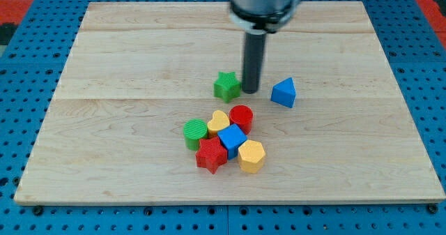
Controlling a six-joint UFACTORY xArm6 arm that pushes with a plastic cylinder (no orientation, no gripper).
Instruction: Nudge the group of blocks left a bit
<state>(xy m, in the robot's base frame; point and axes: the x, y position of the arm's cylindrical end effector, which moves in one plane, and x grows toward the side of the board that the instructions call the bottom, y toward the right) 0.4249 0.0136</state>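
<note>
The dark rod's tip (249, 90), which has no pincer to open or close, touches the green star-shaped block (226, 86) on its right, well above the six-block cluster (224, 139), so a leftward push risks moving only the star.

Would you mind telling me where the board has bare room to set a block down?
The board is bare left of the green cylinder and along the view's top. It is crowded at the cluster around the blue cube, and where my tip sits between the green star and blue triangle.
</note>
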